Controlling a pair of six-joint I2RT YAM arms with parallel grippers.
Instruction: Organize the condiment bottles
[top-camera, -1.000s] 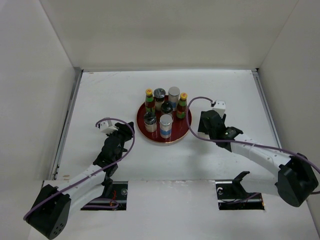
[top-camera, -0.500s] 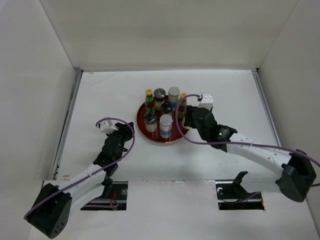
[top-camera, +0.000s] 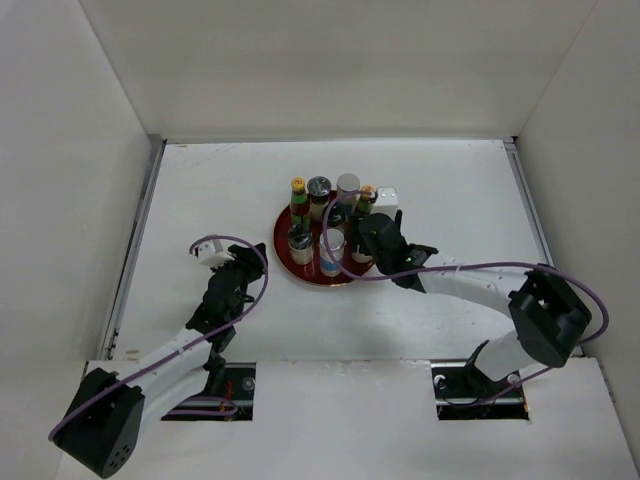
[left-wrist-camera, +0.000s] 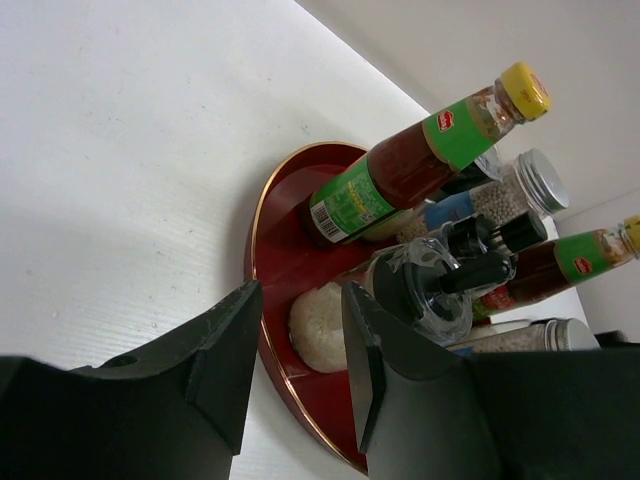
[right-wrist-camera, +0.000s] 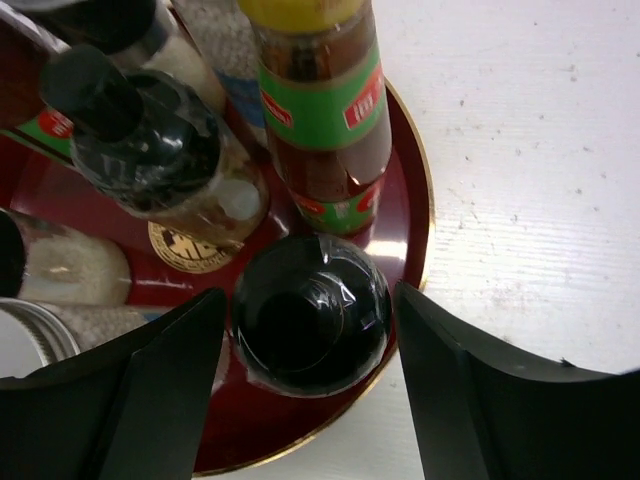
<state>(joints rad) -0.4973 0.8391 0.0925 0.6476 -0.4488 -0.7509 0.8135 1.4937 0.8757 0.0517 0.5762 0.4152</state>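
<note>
Several condiment bottles stand on the red round tray (top-camera: 300, 272). These include two red-sauce bottles with yellow caps (top-camera: 298, 187) (top-camera: 366, 191), a silver-lidded shaker (top-camera: 331, 241) and a black-pump bottle (top-camera: 333, 214). My right gripper (top-camera: 362, 243) is over the tray's right side. In the right wrist view it (right-wrist-camera: 310, 345) is open, with its jaws on either side of a squat dark-lidded jar (right-wrist-camera: 310, 322). A red-sauce bottle (right-wrist-camera: 325, 130) stands just beyond the jar. My left gripper (top-camera: 243, 268) is open and empty, left of the tray. In the left wrist view it (left-wrist-camera: 300, 365) faces the tray rim (left-wrist-camera: 262, 215).
White walls enclose the table on the left, back and right. A metal rail (top-camera: 135, 245) runs along the left edge. The right wrist camera block (top-camera: 388, 197) partly covers the right red-sauce bottle in the top view.
My right arm has swung left from beside the tray to over its right side, carrying the dark-lidded jar. The left arm and the other bottles have not moved.
</note>
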